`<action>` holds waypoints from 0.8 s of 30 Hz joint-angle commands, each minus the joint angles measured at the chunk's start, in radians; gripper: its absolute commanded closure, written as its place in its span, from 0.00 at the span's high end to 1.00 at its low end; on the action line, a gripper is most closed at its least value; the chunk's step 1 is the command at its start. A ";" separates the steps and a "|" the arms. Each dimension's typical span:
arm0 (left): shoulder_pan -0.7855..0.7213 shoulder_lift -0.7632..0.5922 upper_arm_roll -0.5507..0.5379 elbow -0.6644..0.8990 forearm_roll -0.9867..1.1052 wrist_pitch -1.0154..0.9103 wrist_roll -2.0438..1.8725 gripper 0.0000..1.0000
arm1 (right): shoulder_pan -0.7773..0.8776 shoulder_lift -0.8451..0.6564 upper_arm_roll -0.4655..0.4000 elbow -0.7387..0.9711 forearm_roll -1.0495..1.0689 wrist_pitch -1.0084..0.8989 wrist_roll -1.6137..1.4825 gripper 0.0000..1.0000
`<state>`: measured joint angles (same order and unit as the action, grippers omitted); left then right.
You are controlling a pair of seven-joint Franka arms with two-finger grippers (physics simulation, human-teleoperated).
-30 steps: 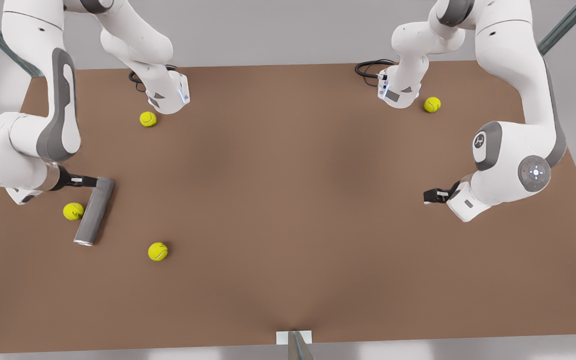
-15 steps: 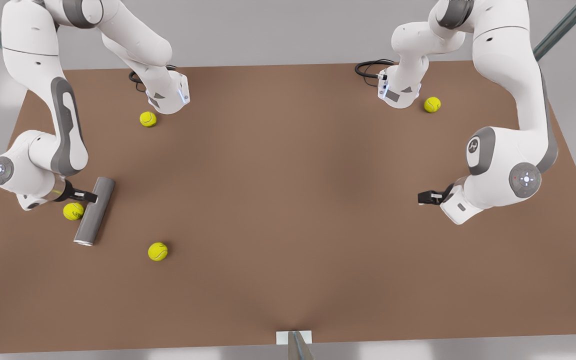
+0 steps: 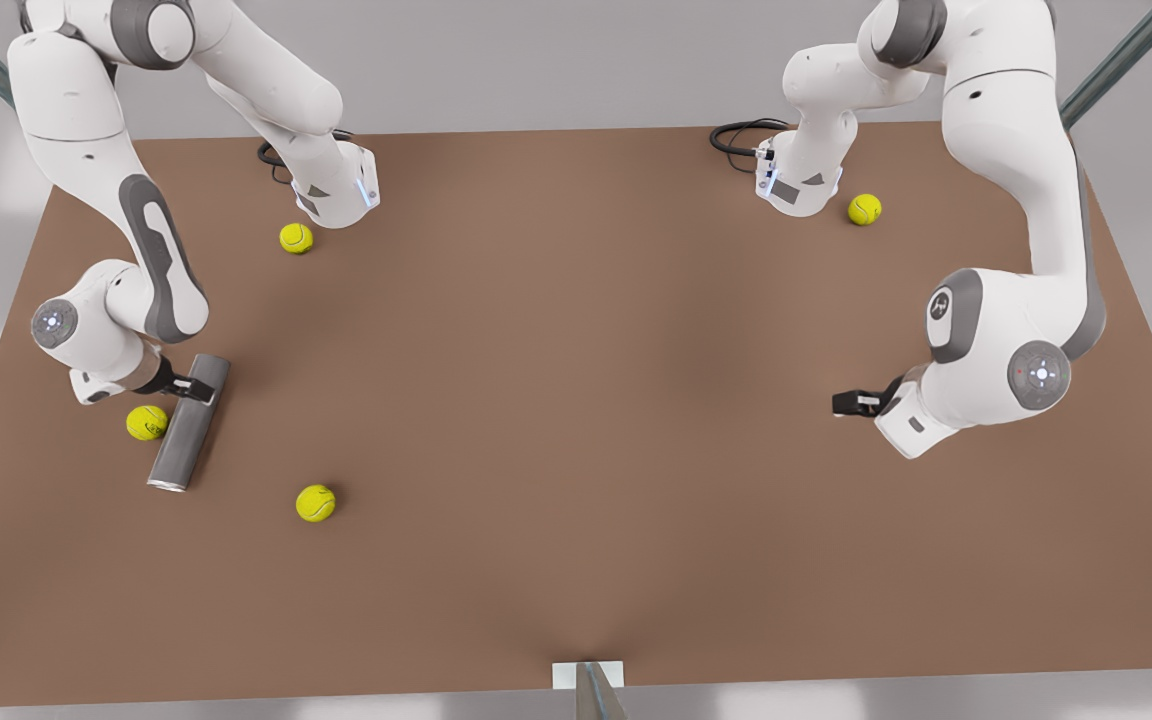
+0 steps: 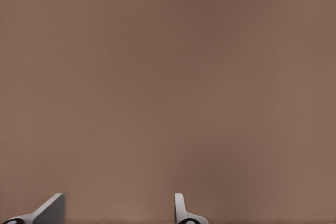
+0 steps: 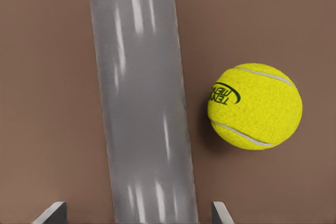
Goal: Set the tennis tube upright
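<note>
Right gripper (image 3: pixel 198 390) lowered astride flat shiny grey tennis tube (image 3: pixel 189 424).

Grey tennis tube (image 3: pixel 188 424), yellow tennis ball (image 5: pixel 254 106), brown table (image 3: pixel 576 400).

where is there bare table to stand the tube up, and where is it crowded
Free: the wide middle of the table, between the ball by the tube and the left tool. Crowded: the front view's left, where the tennis tube lies flat, a ball beside it, the open right tool straddling it.
</note>
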<state>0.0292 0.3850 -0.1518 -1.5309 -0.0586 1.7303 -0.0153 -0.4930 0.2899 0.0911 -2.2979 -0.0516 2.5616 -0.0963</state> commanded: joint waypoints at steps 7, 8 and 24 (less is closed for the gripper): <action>0.002 0.012 0.000 -0.003 0.003 0.021 0.002 0.99 | -0.033 0.008 0.001 -0.063 -0.002 0.075 -0.006 1.00; 0.002 0.014 0.000 -0.003 0.003 0.025 0.002 0.99 | -0.033 0.009 0.001 -0.069 -0.002 0.081 -0.006 1.00; 0.006 0.015 0.000 -0.005 0.005 0.026 0.002 0.99 | -0.047 0.091 0.001 -0.012 -0.021 0.124 -0.017 1.00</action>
<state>0.0342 0.4004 -0.1518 -1.5355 -0.0541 1.7564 -0.0138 -0.5400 0.3804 0.0920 -2.3102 -0.0721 2.6860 -0.1135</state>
